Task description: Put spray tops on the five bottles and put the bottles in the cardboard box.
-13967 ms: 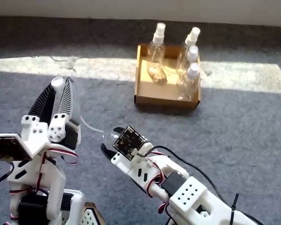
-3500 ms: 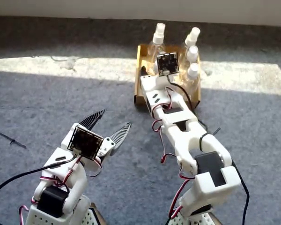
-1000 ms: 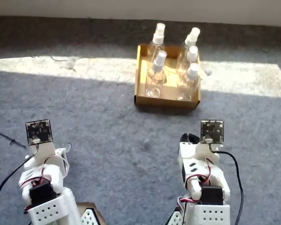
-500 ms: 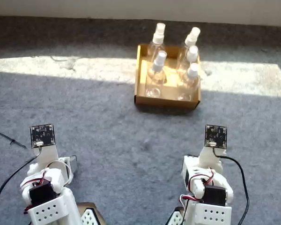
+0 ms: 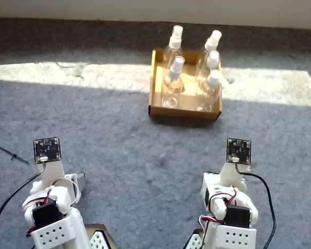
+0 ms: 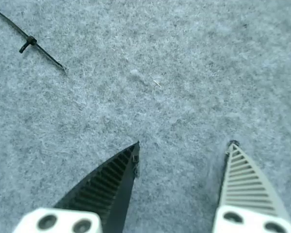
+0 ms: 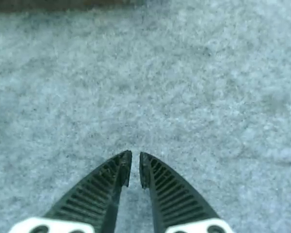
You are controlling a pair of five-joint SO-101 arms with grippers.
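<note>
Standing upright in the cardboard box (image 5: 184,111), at the upper centre of the overhead frame, were five clear bottles (image 5: 171,88), each capped with a white spray top (image 5: 177,63). Two of them stood one behind the other near the box's left wall, and three lined up close together along its right wall. The box sat on the grey, felt-like counter (image 5: 140,150), its far end in a band of sunlight (image 5: 93,75) that crossed the upper part of the frame.

Both arms were folded well back from the box. The left arm (image 5: 47,199) sat in the lower left corner and the right arm (image 5: 229,202) in the lower right, well apart from each other.

The left tool (image 6: 183,145) hung just above bare counter, its black and white fingers spread wide and released, with nothing between them. A thin black cable tie (image 6: 33,43) lay on the counter some way beyond it. The right tool (image 7: 135,159) pointed down at plain grey counter too, its two black fingers drawn almost together with a mere sliver between the tips, grasping nothing.
</note>
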